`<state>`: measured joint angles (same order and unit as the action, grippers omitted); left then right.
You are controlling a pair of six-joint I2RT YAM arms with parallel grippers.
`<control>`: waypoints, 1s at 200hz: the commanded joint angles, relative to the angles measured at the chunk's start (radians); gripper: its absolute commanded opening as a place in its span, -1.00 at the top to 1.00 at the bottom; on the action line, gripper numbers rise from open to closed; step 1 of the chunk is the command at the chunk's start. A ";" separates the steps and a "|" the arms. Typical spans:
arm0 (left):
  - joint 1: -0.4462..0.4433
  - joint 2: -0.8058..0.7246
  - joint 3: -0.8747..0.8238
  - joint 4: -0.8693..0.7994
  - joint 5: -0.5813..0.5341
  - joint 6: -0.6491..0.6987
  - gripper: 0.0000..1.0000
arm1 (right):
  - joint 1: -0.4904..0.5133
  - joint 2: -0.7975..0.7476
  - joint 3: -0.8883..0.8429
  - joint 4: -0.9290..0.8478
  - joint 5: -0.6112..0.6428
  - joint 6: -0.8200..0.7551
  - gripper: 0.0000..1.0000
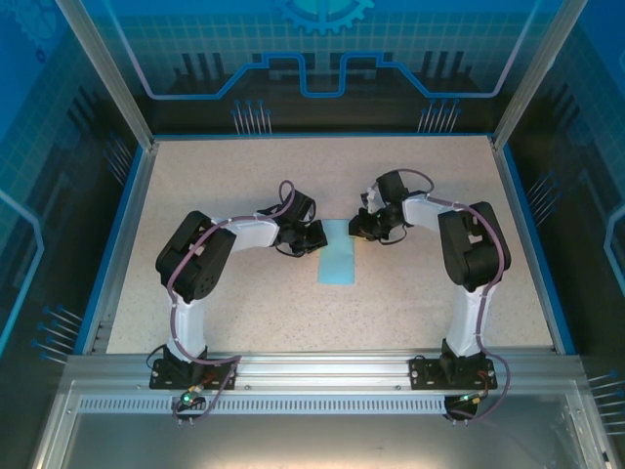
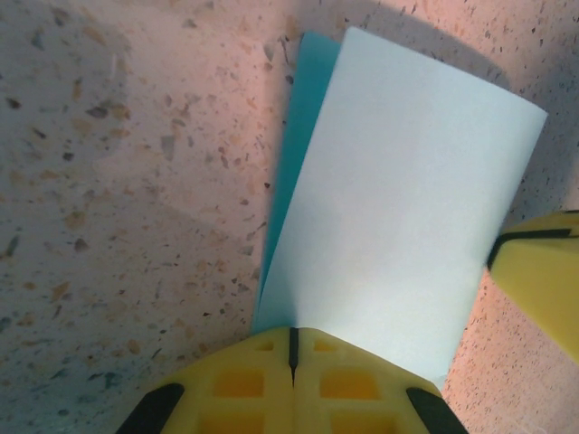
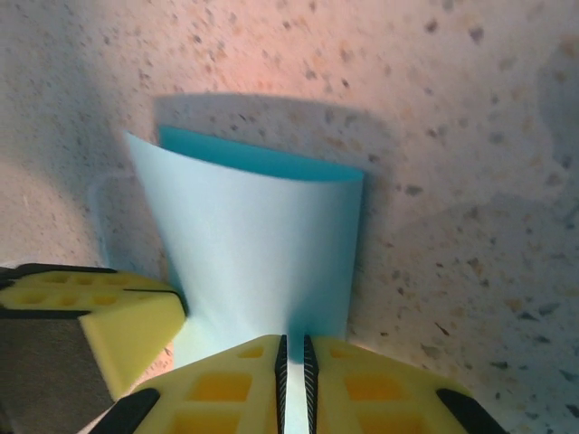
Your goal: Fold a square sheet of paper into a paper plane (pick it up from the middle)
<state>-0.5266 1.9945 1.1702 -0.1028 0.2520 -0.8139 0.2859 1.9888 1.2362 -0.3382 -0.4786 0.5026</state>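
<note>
Speckled surface (image 1: 244, 313) carries everything. Left arm (image 1: 195, 256) and right arm (image 1: 474, 244) both reach in toward the ctr, wrists close together, w/ the square sheet of paper (image 1: 338, 259) btwn them. From above it reads as a narrow strip at mid-surface, long side running near to far, so it is doubled over, not flat-open.

Left jaws: clenched, seam fully closed, upper layer's edge pinched in. Right jaws: nearly shut, only a thin slit left, resting on the paper, not gripping it. Left holds the paper at its open edges, right presses along the fold. The darker lower layer lies on the surface, peeking out beside it.

Risks, as I judge them:
- Upper layer bows up and sits skewed over the lower one in the left wrist view. Pressing down now would prob. give a crooked crease, so the plane's centre line ends up off.
- Two grippers on one thin sheet: any pull apart or uneven motion could tear or wrinkle it.
- Lower layer is joined to the upper one at the fold, but it can still slide on the surface and shift the edges.
- Left pinch sits close to the edge, so slip-out is possible.
</note>
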 commanded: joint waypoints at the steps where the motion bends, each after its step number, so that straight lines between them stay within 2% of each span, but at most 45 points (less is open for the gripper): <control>1: -0.009 0.046 -0.003 -0.117 -0.024 -0.005 1.00 | -0.006 0.003 0.046 0.005 -0.009 0.017 0.68; 120: -0.009 0.041 -0.009 -0.120 -0.028 -0.016 1.00 | -0.008 0.087 0.106 -0.076 0.144 0.008 0.70; 167: -0.010 0.041 -0.010 -0.118 -0.028 -0.016 1.00 | 0.008 -0.035 0.077 -0.026 0.052 -0.005 0.68; 200: -0.011 0.041 -0.010 -0.115 -0.028 -0.016 1.00 | 0.027 0.002 0.102 -0.025 0.025 -0.004 0.67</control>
<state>-0.5278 1.9945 1.1713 -0.1047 0.2516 -0.8139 0.2951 1.9812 1.3170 -0.3649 -0.4118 0.5049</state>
